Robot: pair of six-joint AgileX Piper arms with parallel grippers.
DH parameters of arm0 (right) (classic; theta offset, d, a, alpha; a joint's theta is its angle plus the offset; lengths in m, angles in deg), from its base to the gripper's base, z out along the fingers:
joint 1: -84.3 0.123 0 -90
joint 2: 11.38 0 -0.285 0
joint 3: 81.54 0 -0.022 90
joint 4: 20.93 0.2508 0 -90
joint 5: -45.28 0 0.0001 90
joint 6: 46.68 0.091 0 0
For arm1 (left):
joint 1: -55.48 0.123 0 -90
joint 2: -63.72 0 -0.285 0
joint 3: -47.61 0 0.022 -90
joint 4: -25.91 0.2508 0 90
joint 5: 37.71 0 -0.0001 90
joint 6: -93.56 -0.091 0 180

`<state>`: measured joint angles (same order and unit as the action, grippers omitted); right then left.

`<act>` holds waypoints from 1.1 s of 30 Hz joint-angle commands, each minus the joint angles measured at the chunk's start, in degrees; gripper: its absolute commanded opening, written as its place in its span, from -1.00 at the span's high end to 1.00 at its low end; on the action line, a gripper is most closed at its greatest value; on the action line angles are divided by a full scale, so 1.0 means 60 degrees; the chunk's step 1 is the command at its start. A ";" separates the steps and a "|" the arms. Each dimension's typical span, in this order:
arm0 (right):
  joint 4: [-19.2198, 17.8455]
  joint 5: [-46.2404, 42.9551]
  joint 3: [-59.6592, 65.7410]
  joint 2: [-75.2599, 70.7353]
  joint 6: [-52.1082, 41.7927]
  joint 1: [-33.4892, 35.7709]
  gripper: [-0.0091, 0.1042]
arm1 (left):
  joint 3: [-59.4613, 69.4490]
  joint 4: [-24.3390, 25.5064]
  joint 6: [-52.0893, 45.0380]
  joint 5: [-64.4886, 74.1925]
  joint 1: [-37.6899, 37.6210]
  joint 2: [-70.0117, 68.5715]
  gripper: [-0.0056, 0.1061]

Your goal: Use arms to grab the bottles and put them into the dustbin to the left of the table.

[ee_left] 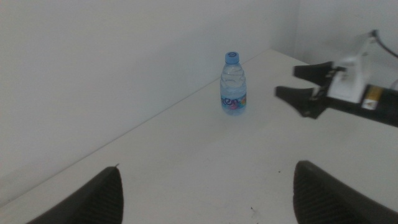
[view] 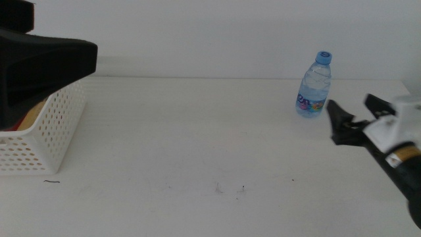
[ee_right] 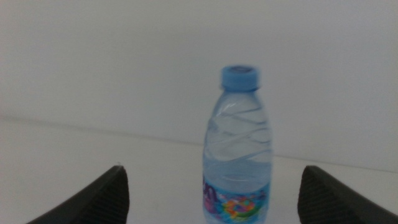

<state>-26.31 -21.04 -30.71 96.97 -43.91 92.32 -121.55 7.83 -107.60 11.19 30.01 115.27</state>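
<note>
Bottle (view: pixel 313 87) far right of dustbin (view: pixel 46 135)

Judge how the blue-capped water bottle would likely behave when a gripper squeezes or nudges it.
The water bottle stands tall and narrow, so a high nudge would probably tip it. Its thin ribbed walls may flex when squeezed. On its side, the round body would likely roll.

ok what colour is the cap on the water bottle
Light blue. The cap on the clear water bottle shows best in the right wrist view.

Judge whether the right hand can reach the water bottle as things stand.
Probably yes: the right hand is open and faces the upright water bottle, with only bare table between them.
</note>
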 commanded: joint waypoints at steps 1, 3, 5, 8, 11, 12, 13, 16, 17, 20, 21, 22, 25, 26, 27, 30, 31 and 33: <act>-0.0070 0.0700 -0.0825 0.0638 -0.0625 0.0215 -0.69 | 0.0029 0.0038 0.0014 -0.0133 -0.0041 -0.0032 -0.78; -0.0049 0.1432 -0.1448 0.1070 -0.0796 0.0281 -0.78 | 0.0029 0.0038 0.0014 -0.0133 -0.0041 -0.0032 -0.78; 0.0029 0.1968 -0.1999 0.1467 -0.0819 0.0281 -0.80 | 0.0029 0.0038 0.0014 -0.0133 -0.0041 -0.0032 -0.78; 0.0414 0.2158 -0.2739 0.2016 -0.1009 0.0281 -0.80 | 0.0029 0.0040 0.0038 -0.0133 -0.0041 -0.0032 -0.78; 0.0779 0.2141 -0.3431 0.2532 -0.1325 0.0281 -0.80 | 0.0029 0.0040 0.0038 -0.0133 -0.0041 -0.0032 -0.78; 0.0828 0.2141 -0.3665 0.2722 -0.1435 0.0281 -0.80 | 0.0029 0.0040 0.0038 -0.0133 -0.0041 -0.0032 -0.78; 0.0897 0.2141 -0.3889 0.2917 -0.1459 0.0281 -0.80 | 0.0029 0.0040 0.0038 -0.0133 -0.0041 -0.0032 -0.78; 0.0962 0.2141 -0.4499 0.3480 -0.1459 0.0281 -0.80 | 0.0029 0.0040 0.0009 -0.0133 -0.0041 -0.0032 -0.78; 0.1014 0.2141 -0.4691 0.3653 -0.1459 0.0281 -0.80 | 0.0029 0.0040 0.0009 -0.0133 -0.0041 -0.0032 -0.78; 0.1431 0.2141 -0.5262 0.4102 -0.1459 0.0281 -0.80 | 0.0029 0.0040 0.0009 -0.0133 -0.0041 -0.0032 -0.78; 0.1539 0.2158 -0.5439 0.4244 -0.1459 0.0281 -0.80 | 0.0029 0.0040 0.0009 -0.0133 -0.0041 -0.0032 -0.78; 0.1670 0.2158 -0.5672 0.4408 -0.1459 0.0281 -0.80 | 0.0029 0.0040 0.0009 -0.0133 -0.0041 -0.0032 -0.78; 0.1742 0.2178 -0.6405 0.4920 -0.1459 0.0281 -0.80 | 0.0029 0.0040 0.0009 -0.0133 -0.0041 -0.0032 -0.78; 0.1742 0.2178 -0.6604 0.5061 -0.1459 0.0281 -0.80 | 0.0029 0.0040 0.0009 -0.0133 -0.0041 -0.0032 -0.78; 0.1742 0.2265 -0.6852 0.5215 -0.1459 0.0281 -0.80 | 0.0029 0.0040 0.0009 -0.0133 -0.0041 -0.0032 -0.78; 0.1724 0.2993 -0.7442 0.5469 -0.1459 0.0281 -0.69 | 0.0029 0.0040 0.0009 -0.0133 -0.0041 -0.0032 -0.78; 0.1688 0.3266 -0.7577 0.5485 -0.1513 0.0281 -0.52 | 0.0029 0.0040 0.0009 -0.0133 -0.0041 -0.0032 -0.78; 0.1570 0.3513 -0.7642 0.5466 -0.1769 0.0385 0.15 | 0.0029 0.0040 0.0009 -0.0133 -0.0041 -0.0032 -0.78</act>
<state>-16.33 -1.52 -75.77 129.90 -53.07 94.19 -121.55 7.91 -107.60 11.09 30.01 115.27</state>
